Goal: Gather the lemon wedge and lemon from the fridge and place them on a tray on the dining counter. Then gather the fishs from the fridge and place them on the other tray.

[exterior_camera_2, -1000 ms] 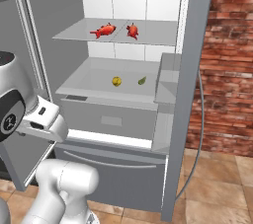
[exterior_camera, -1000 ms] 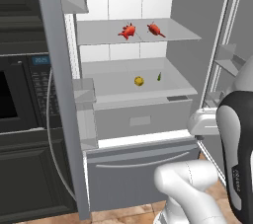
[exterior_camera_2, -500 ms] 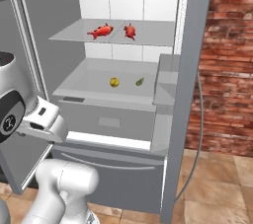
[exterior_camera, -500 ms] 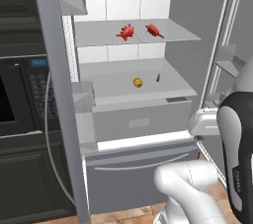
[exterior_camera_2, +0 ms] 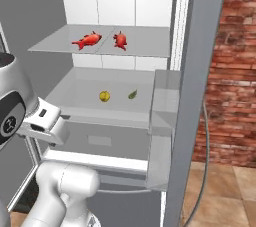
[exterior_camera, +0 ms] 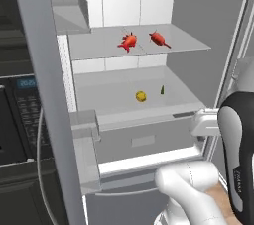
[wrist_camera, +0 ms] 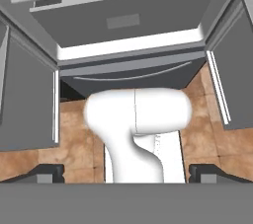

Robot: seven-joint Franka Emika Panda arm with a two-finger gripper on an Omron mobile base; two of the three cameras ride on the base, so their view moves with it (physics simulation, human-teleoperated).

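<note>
- My tool (wrist_camera: 126, 171) is spread wide and pinches nothing; it looks down at the brown tile floor (wrist_camera: 74, 144).
- The fridge (exterior_camera: 149, 1) stands open, white inside, with flat pale shelves.
- Two red fish (exterior_camera: 129, 41) (exterior_camera_2: 120, 40) lie side by side on the upper shelf.
- One shelf down sits the round yellow lemon (exterior_camera: 141, 96), with a small green wedge (exterior_camera: 161, 89) near it (pointy).
- A dark microwave (exterior_camera: 15, 120) stands to the left.

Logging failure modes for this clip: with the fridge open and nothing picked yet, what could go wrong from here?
1. The lemon is round and sits loose on the shelf; a pinch could send it rolling.
2. The lemon wedge is tiny, so the open gripper may miss it.
3. The fridge door bins flank the opening; the arm might clip one reaching in.
</note>
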